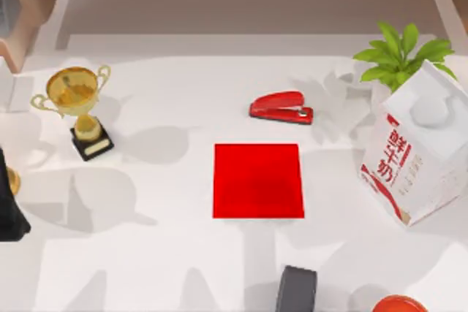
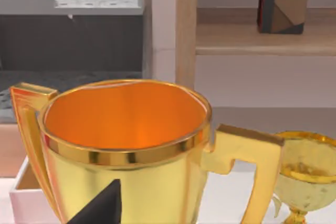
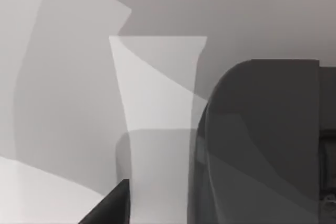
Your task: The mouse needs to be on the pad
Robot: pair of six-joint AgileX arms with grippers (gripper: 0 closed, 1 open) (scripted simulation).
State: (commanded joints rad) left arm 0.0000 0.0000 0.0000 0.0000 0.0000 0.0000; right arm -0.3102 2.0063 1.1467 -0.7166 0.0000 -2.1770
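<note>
The dark grey matte rounded mouse (image 1: pixel 296 288) sits at the near edge of the white bench (image 1: pixel 168 253), just near of the flat bright red square pad (image 1: pixel 258 180) and a touch to its right, apart from it, so the job is not yet done. In the right wrist view the same dark rounded body (image 3: pixel 262 145) looms close, which suggests the right arm is near it; whether the right end effector is open or closed, I cannot tell. A dark piece of the left arm (image 1: pixel 11 206) sits at the far-left edge of the bench beside the gold two-handled trophy cup (image 1: pixel 77 104); its end effector state is also unclear.

Room to move looks decent: the pad's top is bare and the lane from mouse to pad is open. The glossy red stapler (image 1: pixel 281 107) lies just beyond the pad's far edge, and the white milk carton with red lettering (image 1: pixel 417 155) stands well off to the right. A red-orange round object (image 1: pixel 398 305) crowds the mouse's right at the near edge.
</note>
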